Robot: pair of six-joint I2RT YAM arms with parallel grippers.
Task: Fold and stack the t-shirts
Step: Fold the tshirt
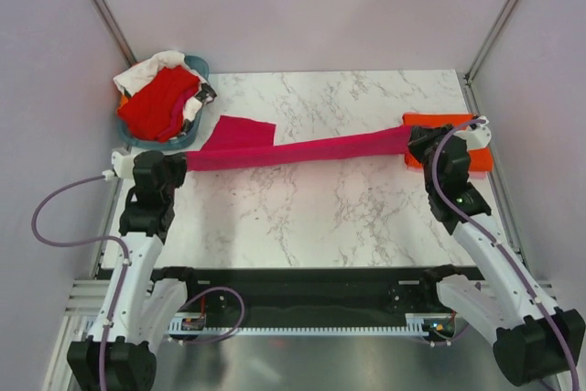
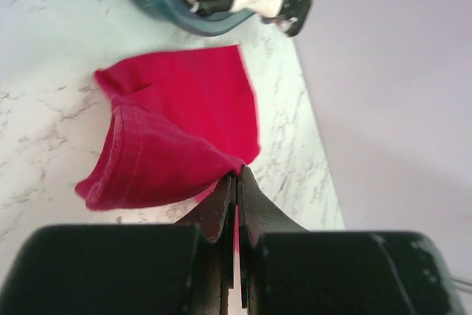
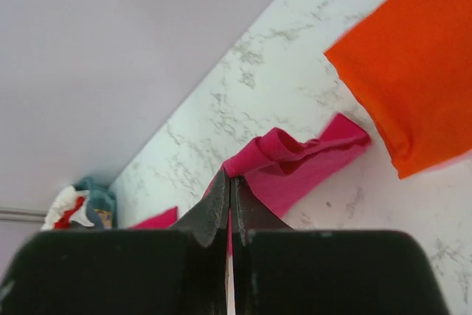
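Note:
The magenta-pink t-shirt (image 1: 302,149) is stretched in a long band across the table between my two grippers. My left gripper (image 1: 181,165) is shut on its left end, where a sleeve flap (image 2: 184,94) lies flat on the marble. My right gripper (image 1: 417,141) is shut on its right end, which bunches at the fingertips (image 3: 295,156). A folded bright orange t-shirt (image 1: 476,155) lies at the right edge, partly under the right arm; it also shows in the right wrist view (image 3: 413,71). Red (image 1: 160,103) and white (image 1: 146,69) t-shirts are piled in the basket.
A teal plastic basket (image 1: 188,139) stands at the back left corner, also in the left wrist view (image 2: 158,5). Grey walls enclose the marble table (image 1: 320,217) on three sides. A black rail runs along the near edge.

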